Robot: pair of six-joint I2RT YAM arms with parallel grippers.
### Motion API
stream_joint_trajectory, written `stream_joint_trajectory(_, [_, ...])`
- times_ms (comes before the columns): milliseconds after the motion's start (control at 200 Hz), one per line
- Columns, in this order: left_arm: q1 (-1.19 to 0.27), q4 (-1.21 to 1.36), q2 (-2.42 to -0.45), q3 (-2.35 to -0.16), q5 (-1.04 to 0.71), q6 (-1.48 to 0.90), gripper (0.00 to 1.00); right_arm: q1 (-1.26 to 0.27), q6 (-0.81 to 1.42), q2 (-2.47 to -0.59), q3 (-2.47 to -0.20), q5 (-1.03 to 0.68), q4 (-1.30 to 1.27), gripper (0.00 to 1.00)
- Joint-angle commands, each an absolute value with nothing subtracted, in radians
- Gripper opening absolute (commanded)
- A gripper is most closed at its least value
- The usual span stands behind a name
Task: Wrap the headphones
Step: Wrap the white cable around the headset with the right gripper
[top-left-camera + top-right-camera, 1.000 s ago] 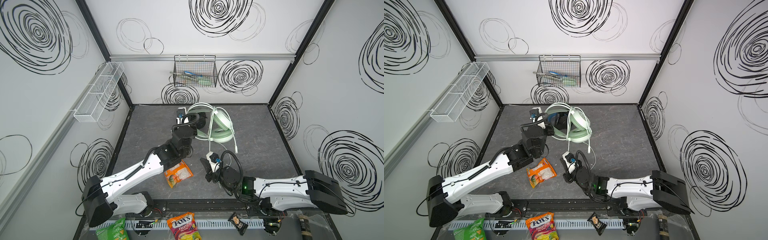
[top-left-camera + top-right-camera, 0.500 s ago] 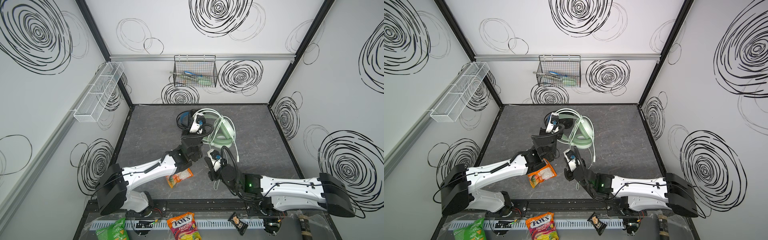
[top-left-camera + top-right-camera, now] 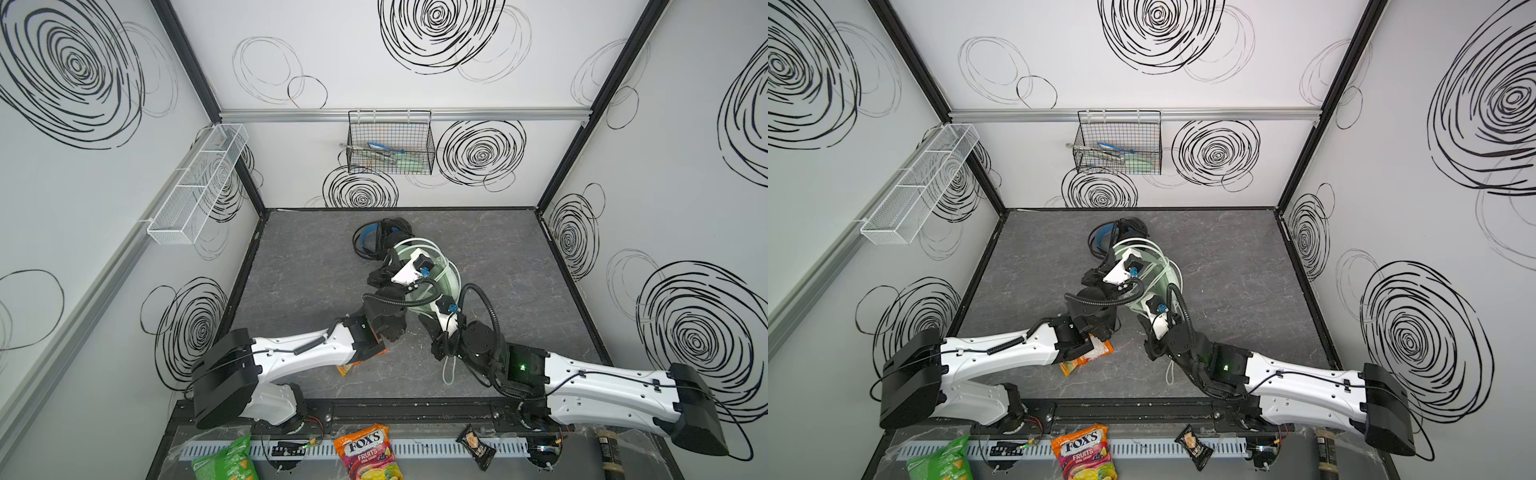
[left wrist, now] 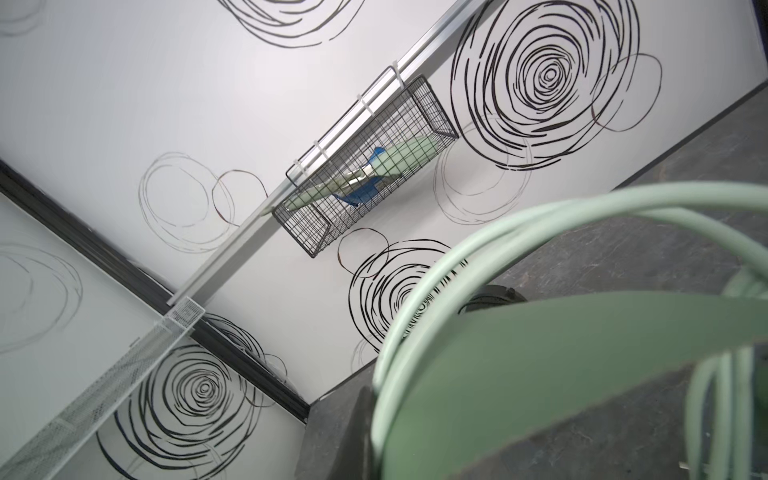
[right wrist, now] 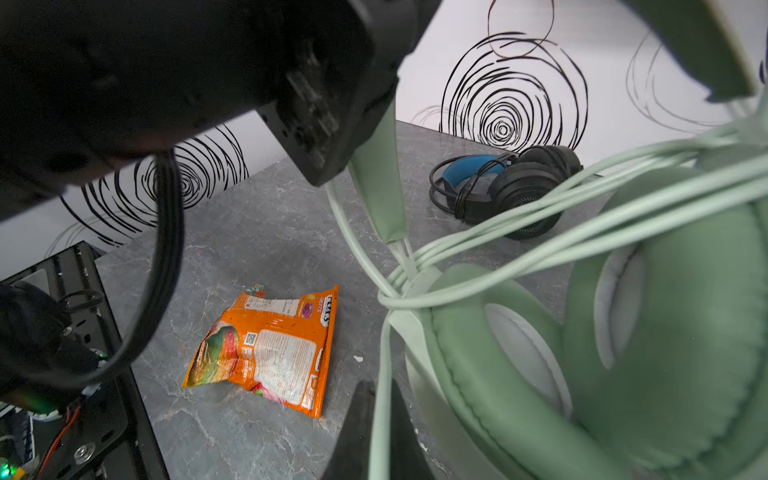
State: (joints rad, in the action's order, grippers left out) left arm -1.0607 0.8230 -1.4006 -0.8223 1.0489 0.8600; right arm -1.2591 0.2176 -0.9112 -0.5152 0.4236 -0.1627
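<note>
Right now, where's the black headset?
In both top views the black headset lies on the mat at centre back, below the wire basket on the wall, just behind and left of the green headset.

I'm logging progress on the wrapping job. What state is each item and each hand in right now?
Mint-green headphones: held by the headband, cable wound around them in several turns.
Left hand: shut on the headband.
Right hand: shut on the cable's loose tail.
Black headphones: lying on the table, clear of both hands.
Orange snack bag: lying flat on the table.
</note>
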Motion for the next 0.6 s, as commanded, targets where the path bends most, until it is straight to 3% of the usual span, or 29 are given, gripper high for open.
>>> stream_joint_trajectory(0, [-1.069, 0.988, -1.403, -0.824, 1.092, 1.052, 0.00, -1.246, 0.215, -0.890, -0.524, 0.392, -0.144, 0.07])
stream_joint_trajectory(350, [-1.069, 0.561, -1.314, -0.852, 0.992, 0.884, 0.00, -1.242, -0.009, -0.727, -0.488, 0.270, -0.088, 0.05])
stream_joint_trajectory(595, [-1.087, 0.494, -1.328, -0.885, 0.968, 0.846, 0.00, -1.243, -0.037, -0.646, -0.444, 0.199, -0.180, 0.05])
